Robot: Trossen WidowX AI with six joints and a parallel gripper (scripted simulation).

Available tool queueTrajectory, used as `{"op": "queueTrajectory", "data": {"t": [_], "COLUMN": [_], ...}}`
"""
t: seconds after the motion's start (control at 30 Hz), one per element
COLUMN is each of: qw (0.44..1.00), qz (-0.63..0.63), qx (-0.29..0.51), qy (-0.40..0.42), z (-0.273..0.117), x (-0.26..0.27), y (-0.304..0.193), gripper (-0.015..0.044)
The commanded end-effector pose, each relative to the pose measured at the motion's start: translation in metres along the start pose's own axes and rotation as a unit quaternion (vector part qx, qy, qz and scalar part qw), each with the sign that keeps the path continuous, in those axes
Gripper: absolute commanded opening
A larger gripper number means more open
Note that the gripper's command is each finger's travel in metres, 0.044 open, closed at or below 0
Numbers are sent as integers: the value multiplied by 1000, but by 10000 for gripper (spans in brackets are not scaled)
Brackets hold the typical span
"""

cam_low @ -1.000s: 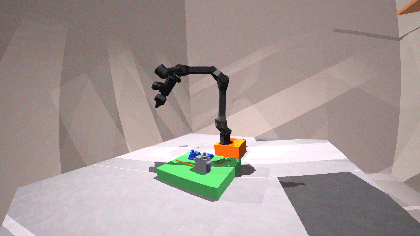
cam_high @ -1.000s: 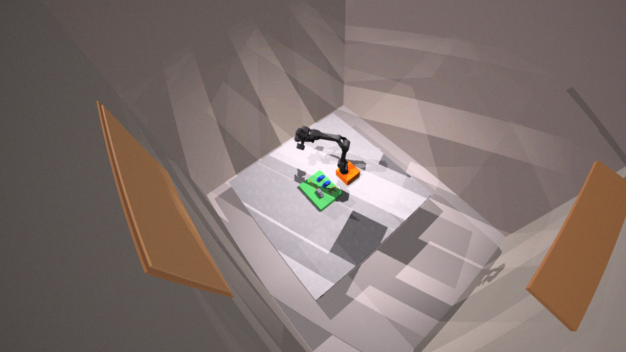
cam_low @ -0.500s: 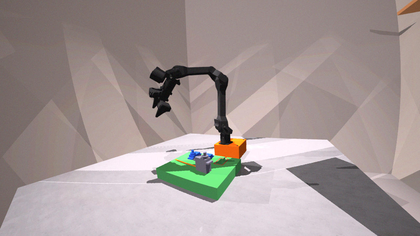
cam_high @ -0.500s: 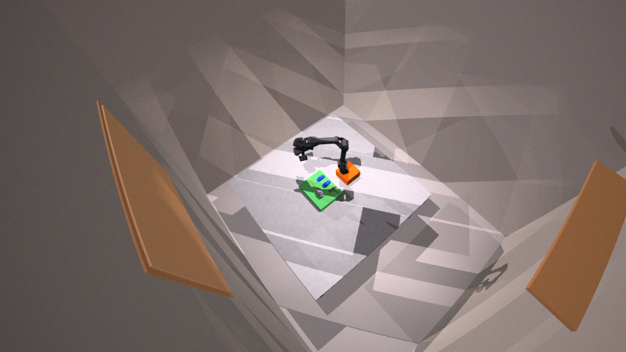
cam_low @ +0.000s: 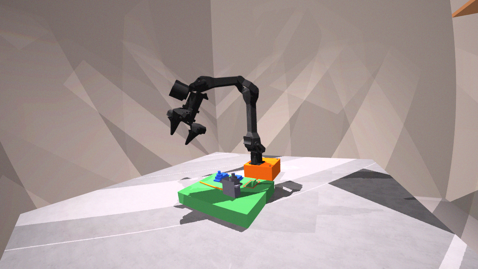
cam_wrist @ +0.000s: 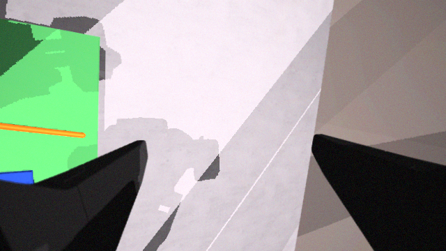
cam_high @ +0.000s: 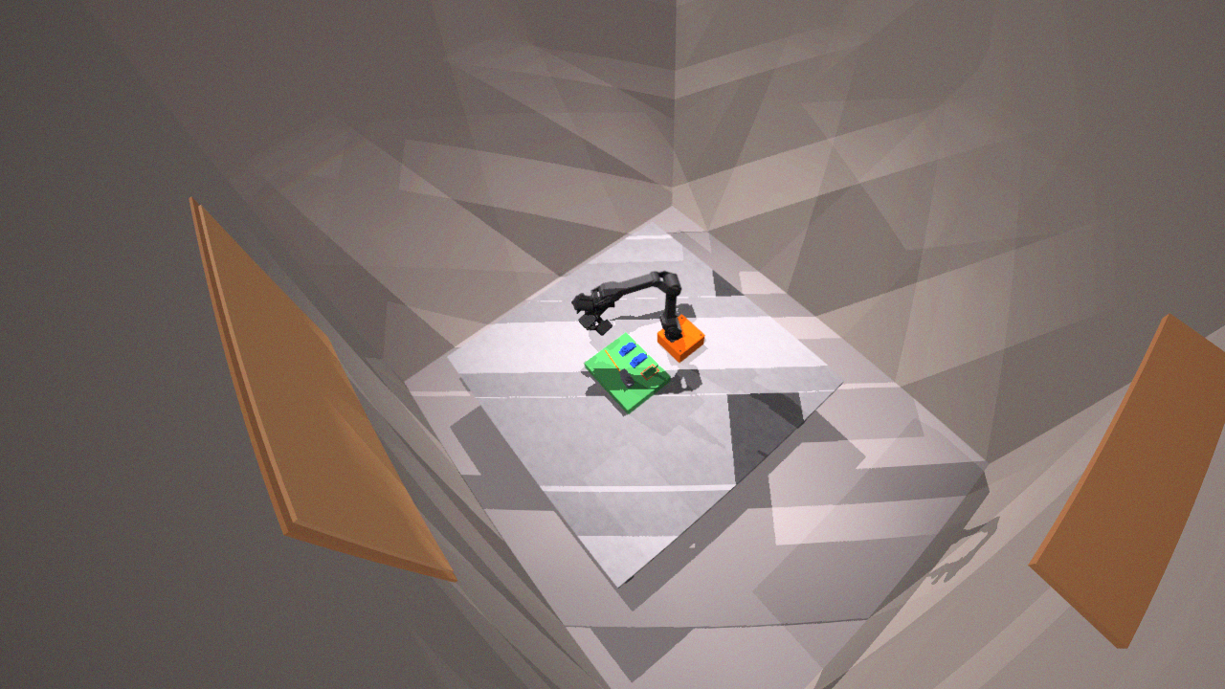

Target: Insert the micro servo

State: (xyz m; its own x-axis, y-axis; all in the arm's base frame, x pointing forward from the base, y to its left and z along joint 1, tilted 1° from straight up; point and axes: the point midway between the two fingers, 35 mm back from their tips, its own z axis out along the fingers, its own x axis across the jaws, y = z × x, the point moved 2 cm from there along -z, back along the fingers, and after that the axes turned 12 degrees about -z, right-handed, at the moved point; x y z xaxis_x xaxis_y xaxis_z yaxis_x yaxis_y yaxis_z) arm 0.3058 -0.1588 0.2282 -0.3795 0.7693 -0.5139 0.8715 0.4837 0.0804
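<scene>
The loose grey servo (cam_high: 627, 377) (cam_low: 230, 188) stands on the green deck (cam_high: 628, 401) (cam_low: 213, 210) (cam_wrist: 77, 108), with its shaft at the top. A thin orange cable-like strip (cam_high: 612, 359) (cam_low: 208, 185) (cam_wrist: 42, 130) lies on the deck and runs towards the servo; whether they join is unclear. The empty pocket (cam_high: 651, 371) (cam_low: 253, 184), outlined in red-orange, is right of the servo in the exterior view. My gripper (cam_high: 595, 327) (cam_low: 179, 139) (cam_wrist: 232, 145) is open and empty, high above the table beyond the deck's left side. The servo and pocket are outside the wrist view.
Two blue servos (cam_high: 637, 360) (cam_low: 219, 176) sit on the deck behind the loose one. The orange base block (cam_high: 680, 344) (cam_low: 258, 172) under the arm stands close behind the deck. The table edge (cam_wrist: 316, 122) passes beneath the right finger in the wrist view.
</scene>
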Motion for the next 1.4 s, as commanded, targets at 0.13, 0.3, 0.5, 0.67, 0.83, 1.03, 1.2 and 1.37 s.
{"op": "queueTrajectory", "data": {"t": [0.13, 0.3, 0.5, 0.67, 0.83, 1.03, 1.2, 1.37], "qw": [991, 976, 948, 918, 880, 827, 784, 782], "qz": [-122, -195, -287, -360, -431, -511, -565, -567], "qx": [-24, -42, -63, -81, -99, -120, -134, -135], "qy": [56, 85, 120, 147, 172, 200, 219, 220], "z": [6, 6, 4, 1, -2, -8, -12, -12], "x": [42, 69, 103, 132, 160, 194, 217, 219], "y": [27, 42, 57, 67, 74, 79, 80, 81], "gripper": [440, 440, 440, 440, 440, 440, 440, 440]}}
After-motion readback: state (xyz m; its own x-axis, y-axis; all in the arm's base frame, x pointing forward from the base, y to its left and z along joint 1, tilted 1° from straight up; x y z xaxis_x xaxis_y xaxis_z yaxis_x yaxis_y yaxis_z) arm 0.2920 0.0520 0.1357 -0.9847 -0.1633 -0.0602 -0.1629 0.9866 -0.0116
